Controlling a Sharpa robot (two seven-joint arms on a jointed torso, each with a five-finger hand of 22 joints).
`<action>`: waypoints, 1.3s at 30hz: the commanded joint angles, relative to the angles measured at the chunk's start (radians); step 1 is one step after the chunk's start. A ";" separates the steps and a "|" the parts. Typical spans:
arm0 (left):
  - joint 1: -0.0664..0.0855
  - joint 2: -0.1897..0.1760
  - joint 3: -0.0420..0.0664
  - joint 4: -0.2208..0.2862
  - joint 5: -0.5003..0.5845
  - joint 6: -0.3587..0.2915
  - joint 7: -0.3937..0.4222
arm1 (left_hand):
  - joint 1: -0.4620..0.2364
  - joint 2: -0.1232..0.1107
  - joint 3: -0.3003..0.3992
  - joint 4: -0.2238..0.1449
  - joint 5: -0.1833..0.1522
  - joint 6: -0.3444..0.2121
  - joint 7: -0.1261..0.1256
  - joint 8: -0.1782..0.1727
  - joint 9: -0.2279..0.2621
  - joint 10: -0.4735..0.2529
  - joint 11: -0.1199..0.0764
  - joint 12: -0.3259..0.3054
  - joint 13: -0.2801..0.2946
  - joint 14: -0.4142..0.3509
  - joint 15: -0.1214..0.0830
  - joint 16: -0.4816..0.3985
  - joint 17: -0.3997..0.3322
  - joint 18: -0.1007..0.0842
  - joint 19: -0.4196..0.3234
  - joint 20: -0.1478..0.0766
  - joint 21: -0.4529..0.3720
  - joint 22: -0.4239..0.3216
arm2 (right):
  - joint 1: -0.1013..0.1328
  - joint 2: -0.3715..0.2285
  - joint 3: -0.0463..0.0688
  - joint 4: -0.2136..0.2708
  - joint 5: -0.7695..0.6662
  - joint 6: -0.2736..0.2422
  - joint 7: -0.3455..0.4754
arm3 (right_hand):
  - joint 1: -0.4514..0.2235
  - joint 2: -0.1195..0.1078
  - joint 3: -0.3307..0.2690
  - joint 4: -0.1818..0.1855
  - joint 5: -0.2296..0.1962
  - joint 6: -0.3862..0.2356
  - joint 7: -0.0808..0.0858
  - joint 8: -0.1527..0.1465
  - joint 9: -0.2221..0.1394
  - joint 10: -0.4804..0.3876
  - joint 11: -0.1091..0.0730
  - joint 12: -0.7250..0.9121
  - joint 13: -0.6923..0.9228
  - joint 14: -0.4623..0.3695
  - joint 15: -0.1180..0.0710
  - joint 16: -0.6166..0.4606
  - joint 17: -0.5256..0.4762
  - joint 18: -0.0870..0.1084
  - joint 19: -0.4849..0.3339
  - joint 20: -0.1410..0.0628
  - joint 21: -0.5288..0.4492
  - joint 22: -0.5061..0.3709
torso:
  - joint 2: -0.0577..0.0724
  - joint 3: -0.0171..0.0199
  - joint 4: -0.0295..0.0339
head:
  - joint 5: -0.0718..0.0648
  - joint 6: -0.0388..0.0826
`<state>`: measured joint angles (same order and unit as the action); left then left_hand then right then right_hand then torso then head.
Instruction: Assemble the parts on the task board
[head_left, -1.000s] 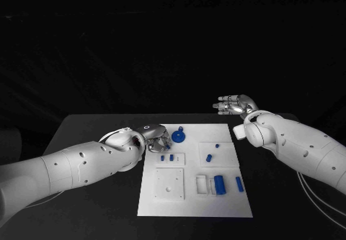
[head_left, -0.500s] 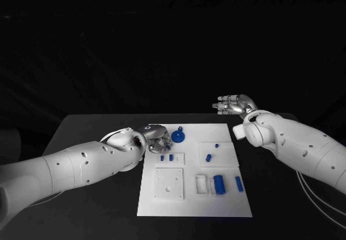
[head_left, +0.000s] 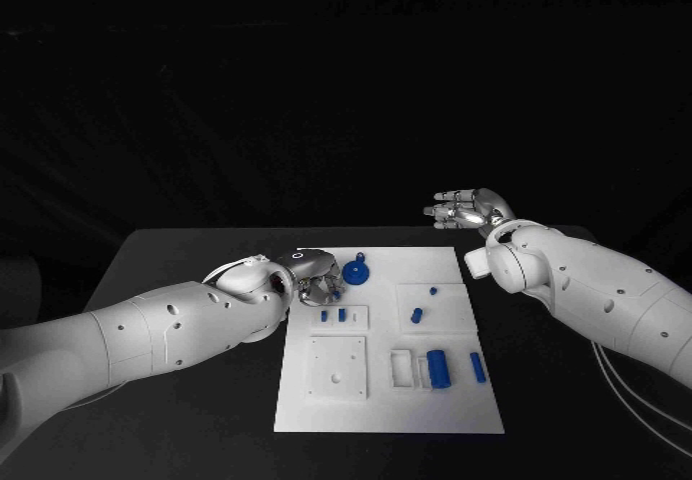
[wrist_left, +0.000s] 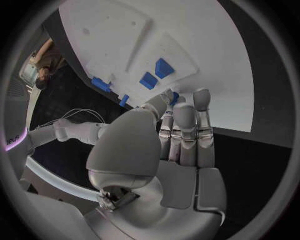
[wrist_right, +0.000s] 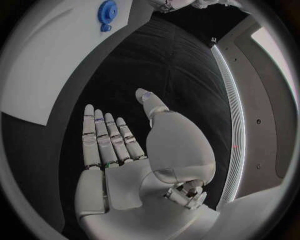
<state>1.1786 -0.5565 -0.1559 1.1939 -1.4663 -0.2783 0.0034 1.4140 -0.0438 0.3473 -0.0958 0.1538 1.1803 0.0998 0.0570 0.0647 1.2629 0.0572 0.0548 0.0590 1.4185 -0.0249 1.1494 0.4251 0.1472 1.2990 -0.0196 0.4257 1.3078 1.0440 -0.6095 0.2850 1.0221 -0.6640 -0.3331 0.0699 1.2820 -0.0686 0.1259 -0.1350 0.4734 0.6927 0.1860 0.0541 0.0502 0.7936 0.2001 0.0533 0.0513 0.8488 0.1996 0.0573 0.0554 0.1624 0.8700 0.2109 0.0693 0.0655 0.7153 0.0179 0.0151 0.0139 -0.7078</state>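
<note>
Closest to you, near the front of the white task board (head_left: 389, 400), sit a big blue block (head_left: 438, 368) and a thin blue bar (head_left: 477, 368) beside it, and next to them a raised white square plate (head_left: 339, 367) with small holes. A bit farther back you see two small blue pegs (head_left: 333, 316) standing in a shallow tray, and a small blue piece (head_left: 417, 315) lying loose on the other side. Right behind the pegs is your left hand (head_left: 316, 289), low over the board with its fingers (wrist_left: 187, 125) curled in toward the thumb. It looks like it pinches something tiny and blue at the tips. Just past it sits the round blue gear (head_left: 356, 273). Farthest back, off the board and low, just past the back edge of the black counter (head_left: 173, 260), your right hand (head_left: 464, 210) waits, flat and spread, holding nothing. Here is what could go wrong, I think: the left hand is very close to the pegs and the gear, so if you push forward too fast the fingers may knock a peg over or bump the gear out of place. The pegs are small, so a grab from the side may let one slip and roll away.
</note>
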 joint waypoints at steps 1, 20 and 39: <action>-0.005 0.005 -0.005 0.004 -0.016 0.037 0.007 | 0.003 -0.007 -0.005 0.000 -0.005 0.003 -0.002 0.006 0.001 0.002 -0.007 0.004 0.000 -0.001 -0.003 0.007 -0.001 0.011 -0.007 -0.003 0.005 0.018 | 0.000 0.001 0.000 0.001 -0.008 0.016 0.010 | -0.007 0.000 -0.004 0.004 0.006 0.004 0.019 -0.004 -0.001 0.006 -0.002 -0.003 -0.001 0.000 -0.002 -0.004 -0.001 -0.015 -0.006 -0.001 0.000 -0.001 | 0.000 0.0000 0.0007 | -0.001 0.000; -0.005 -0.009 -0.005 0.004 -0.015 -0.041 0.028 | -0.006 -0.087 0.028 -0.005 -0.010 -0.236 -0.026 0.001 -0.006 -0.167 0.048 0.003 -0.001 -0.007 0.031 -0.005 -0.006 0.025 -0.014 0.015 -0.028 0.005 | -0.004 -0.020 0.000 0.011 -0.037 0.021 -0.009 | -0.011 -0.008 -0.011 0.012 0.004 0.004 0.019 -0.004 0.000 0.001 -0.001 -0.003 -0.001 0.003 0.001 -0.003 -0.001 -0.015 0.000 0.000 0.002 0.000 | 0.000 -0.0004 0.0013 | 0.000 0.003; -0.005 -0.049 0.001 0.000 -0.007 -0.091 0.026 | 0.058 -0.084 -0.095 -0.005 0.013 -0.267 -0.032 0.000 -0.007 -0.265 0.069 0.003 -0.002 -0.019 0.037 -0.026 -0.014 0.020 -0.001 0.015 -0.130 -0.036 | -0.032 -0.116 0.000 0.119 -0.416 0.186 -0.007 | -0.052 0.026 0.138 -0.092 -0.018 0.421 -0.064 0.014 0.021 0.444 -0.123 0.008 0.008 0.594 -0.182 0.062 0.060 -0.010 0.453 -0.186 0.166 0.036 | 0.000 0.0004 -0.0001 | -0.006 0.012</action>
<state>1.1734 -0.6019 -0.1562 1.1893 -1.4768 -0.3532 0.0211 1.4632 -0.1262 0.2559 -0.1010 0.1617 0.9216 0.0694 0.0573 0.0593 1.0055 0.1287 0.0550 0.0583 1.4006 0.0112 1.1298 0.4118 0.1682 1.2926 -0.0052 0.3017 1.2704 1.0145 -0.7210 0.2852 1.1302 -0.9046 -0.2231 0.0551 1.2357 -0.0408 0.2643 -0.2211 0.4609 1.1055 0.1252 0.0658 0.0699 1.2231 0.0831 0.0610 0.0595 1.4185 0.0273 0.1120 0.1085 0.1453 1.3004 0.0351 0.2243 0.0971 0.7154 0.0180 0.0151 0.0110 -0.6971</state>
